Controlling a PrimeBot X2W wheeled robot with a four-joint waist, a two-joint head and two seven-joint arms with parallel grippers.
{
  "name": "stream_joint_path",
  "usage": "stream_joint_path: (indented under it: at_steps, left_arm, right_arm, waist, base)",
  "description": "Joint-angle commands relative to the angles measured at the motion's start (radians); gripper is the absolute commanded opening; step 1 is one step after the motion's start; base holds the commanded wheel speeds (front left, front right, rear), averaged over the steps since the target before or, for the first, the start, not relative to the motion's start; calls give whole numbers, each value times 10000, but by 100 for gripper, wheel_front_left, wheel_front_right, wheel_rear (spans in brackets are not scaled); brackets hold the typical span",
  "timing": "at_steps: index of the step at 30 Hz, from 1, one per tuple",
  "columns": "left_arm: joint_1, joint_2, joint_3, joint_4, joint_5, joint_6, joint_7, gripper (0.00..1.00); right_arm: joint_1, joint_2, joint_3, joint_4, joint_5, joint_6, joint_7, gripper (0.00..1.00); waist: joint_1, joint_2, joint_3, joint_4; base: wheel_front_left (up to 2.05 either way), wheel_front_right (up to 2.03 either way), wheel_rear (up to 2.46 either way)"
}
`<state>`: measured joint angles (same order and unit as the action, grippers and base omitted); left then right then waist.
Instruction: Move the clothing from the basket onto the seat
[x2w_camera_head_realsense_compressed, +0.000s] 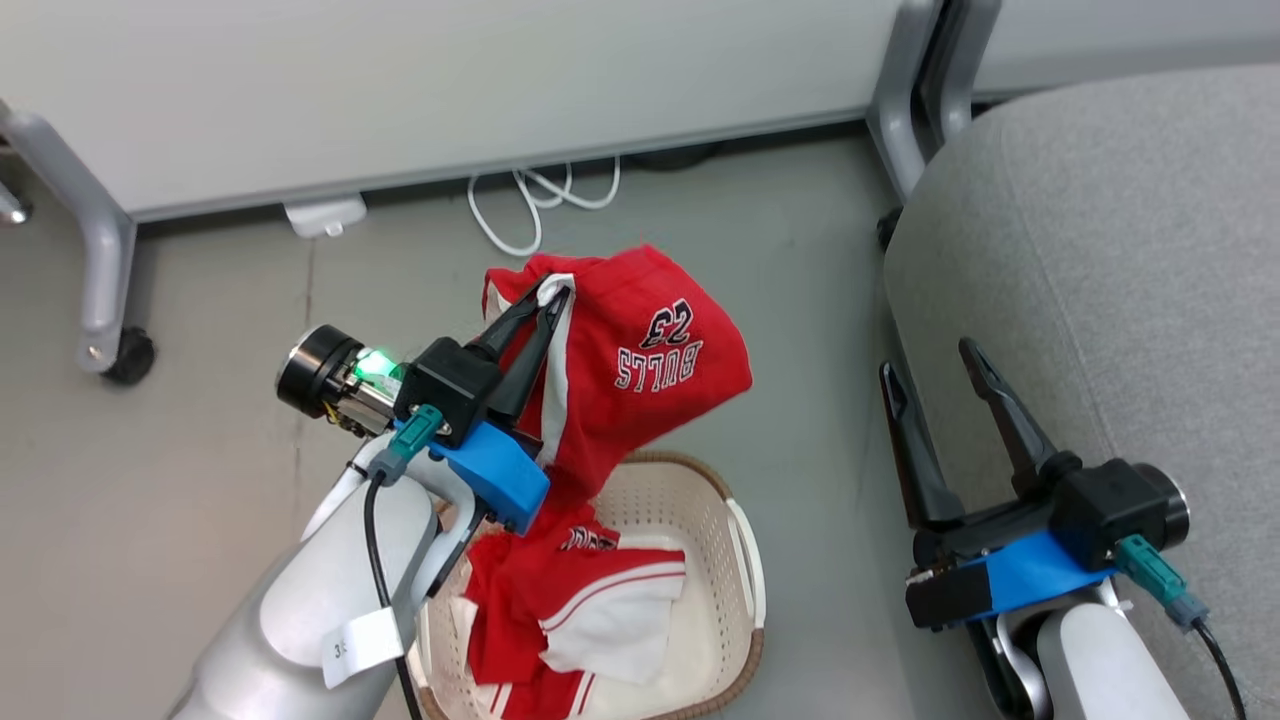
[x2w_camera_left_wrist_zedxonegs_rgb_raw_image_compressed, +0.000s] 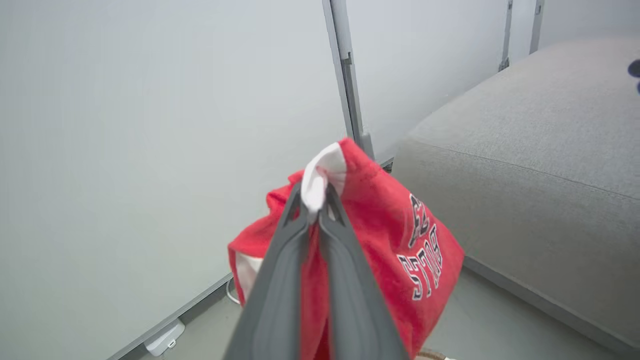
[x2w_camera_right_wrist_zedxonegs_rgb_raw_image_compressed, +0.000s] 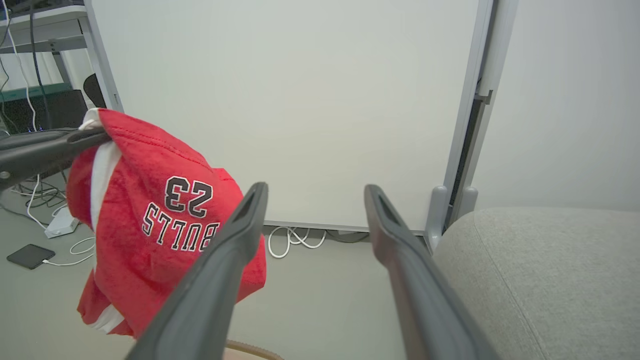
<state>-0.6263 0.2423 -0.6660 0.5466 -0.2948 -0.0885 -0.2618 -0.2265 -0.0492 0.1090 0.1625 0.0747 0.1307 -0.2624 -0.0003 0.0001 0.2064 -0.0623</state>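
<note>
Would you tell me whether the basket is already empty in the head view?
No, red-and-white clothing lies inside the basket, beneath the garment held up by the left claw.

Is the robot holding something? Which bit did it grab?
The left gripper pinches the red garment by a white-trimmed edge; the rest hangs over the basket. The right gripper is open, holding nothing.

A white partition panel stands at the back on a grey metal leg with a black caster. A looped white cable lies on the grey floor at its lower edge, near a white plug block. A dark flat device lies on the floor.
</note>
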Motion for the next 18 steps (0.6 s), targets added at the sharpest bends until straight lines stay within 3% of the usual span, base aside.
stream_joint_path:
  at_steps: [1,18]
  left_arm:
    - [222,-78,101,-126,9,-35,-49,0]
    - [922,-244,319,-1080,426,-163,-48,0]
  right_arm:
    - [258,-22,-17,39,53,1,-38,100]
    - [1164,-22,-179,81,128,1,-38,100]
  waist:
    - [3,-1,-564,65]
    - [3,-1,-1639,259]
  base:
    - [0,0,0]
    - [0,0,0]
